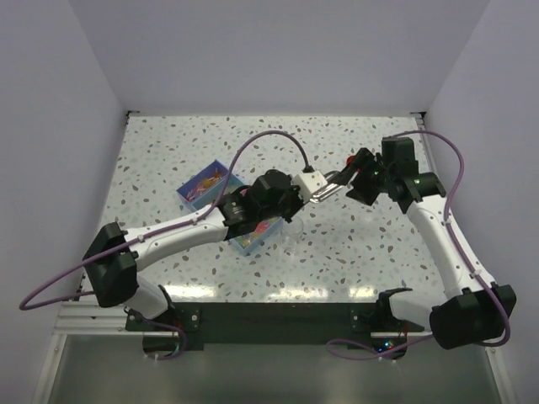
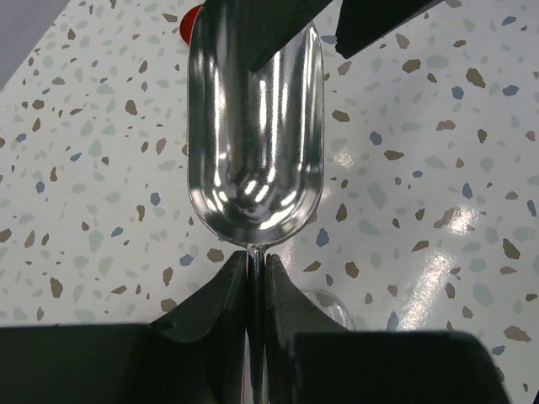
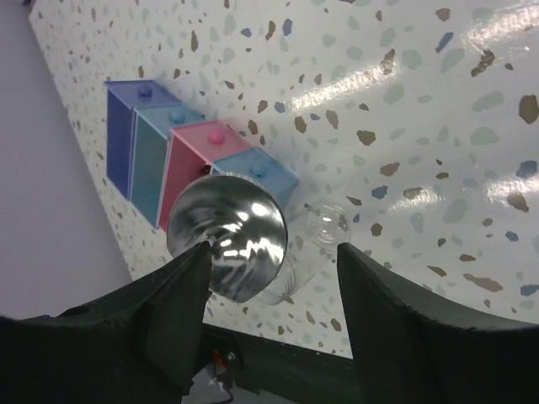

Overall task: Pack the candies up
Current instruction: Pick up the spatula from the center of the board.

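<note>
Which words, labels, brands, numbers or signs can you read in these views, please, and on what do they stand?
None can be read: the metal scoop, the coloured boxes and the table bear no legible text.

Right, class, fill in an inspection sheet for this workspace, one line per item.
Surface: speckled table, glossy, with patches of glare.
Job's things: candies in the blue box; metal scoop empty; clear container beside the boxes.
Clutter: red lid beyond the scoop's tip.
Grippers: left gripper shut on the scoop's handle; right gripper open, facing the scoop's mouth.
Cables: purple cables loop above both arms.
Surroundings: plain white walls on three sides.
</note>
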You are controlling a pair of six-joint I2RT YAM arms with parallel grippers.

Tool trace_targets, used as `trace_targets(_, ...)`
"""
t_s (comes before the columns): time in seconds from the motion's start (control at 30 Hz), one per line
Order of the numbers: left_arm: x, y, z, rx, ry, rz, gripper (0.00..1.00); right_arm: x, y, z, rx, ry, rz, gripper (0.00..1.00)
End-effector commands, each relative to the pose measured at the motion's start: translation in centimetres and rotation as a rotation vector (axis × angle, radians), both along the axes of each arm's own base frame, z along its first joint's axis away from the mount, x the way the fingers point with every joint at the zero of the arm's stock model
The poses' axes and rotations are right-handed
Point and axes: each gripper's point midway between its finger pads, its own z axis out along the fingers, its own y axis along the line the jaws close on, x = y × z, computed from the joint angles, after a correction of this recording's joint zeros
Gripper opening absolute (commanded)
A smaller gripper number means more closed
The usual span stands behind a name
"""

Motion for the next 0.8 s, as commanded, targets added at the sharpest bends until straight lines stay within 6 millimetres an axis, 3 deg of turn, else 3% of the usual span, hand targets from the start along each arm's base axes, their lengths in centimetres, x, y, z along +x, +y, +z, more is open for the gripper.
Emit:
trace_targets(0.0,-0.9,1.2,2.1,-0.030,-0.011,-0.086,0.00,1.1,1.8,2.7,0.126,-0.108,0.189,0.64)
trace_targets(0.07,-1.1,2.2,2.0,-0.022,0.015,-0.115,0.00,1.9,1.1,2.7,0.145,-0.132,0.218,0.62)
trace_targets(0.23,-1.7,3.4,2.0,-0.016,0.048,-0.142,0.00,1.8,2.4,3.1,0.180,-0.159,0.377,0.60)
trace_targets(0.4,-2.1,3.5,2.0,-0.018,0.066,-0.152,0.00,1.9,3.8,3.4,0.248,-0.200,0.486,0.58)
trace_targets(0.53,-1.9,3.5,2.1,-0.030,0.074,-0.138,0.00,1.7,4.0,2.9,0.248,-0.208,0.523,0.51)
trace_targets(0.77,-1.2,3.6,2.9,-0.063,0.072,-0.117,0.00,0.5,4.2,1.9,0.248,-0.207,0.581,0.51)
